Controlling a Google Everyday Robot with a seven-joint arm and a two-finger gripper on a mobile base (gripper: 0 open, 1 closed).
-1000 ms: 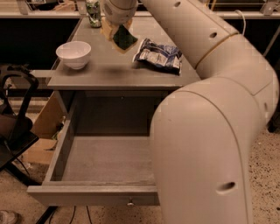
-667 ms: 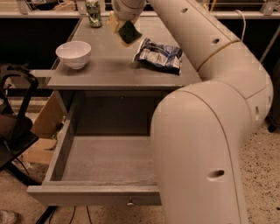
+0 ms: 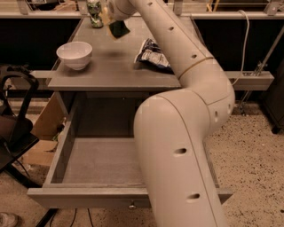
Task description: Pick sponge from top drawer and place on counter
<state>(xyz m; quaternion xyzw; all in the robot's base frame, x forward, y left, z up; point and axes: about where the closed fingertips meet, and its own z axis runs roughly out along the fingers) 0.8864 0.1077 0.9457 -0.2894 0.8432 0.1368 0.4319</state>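
My gripper (image 3: 114, 20) is at the far top of the camera view, above the back of the counter (image 3: 111, 66). It is shut on the sponge (image 3: 119, 29), whose dark green face hangs below the fingers, clear of the counter surface. The top drawer (image 3: 88, 164) is pulled open below the counter; its visible grey floor is bare and a small knob (image 3: 132, 205) shows on its front panel. My large white arm covers the right part of the drawer.
A white bowl (image 3: 74, 54) stands on the counter's left side. A blue-and-white foil snack bag (image 3: 153, 54) lies on its right side. A green can (image 3: 94, 13) stands at the back edge. A black chair (image 3: 13, 119) and a cardboard box (image 3: 44, 133) are at the left.
My gripper has carried the sponge farther back over the counter. The drawer, the bowl and the snack bag have not moved.
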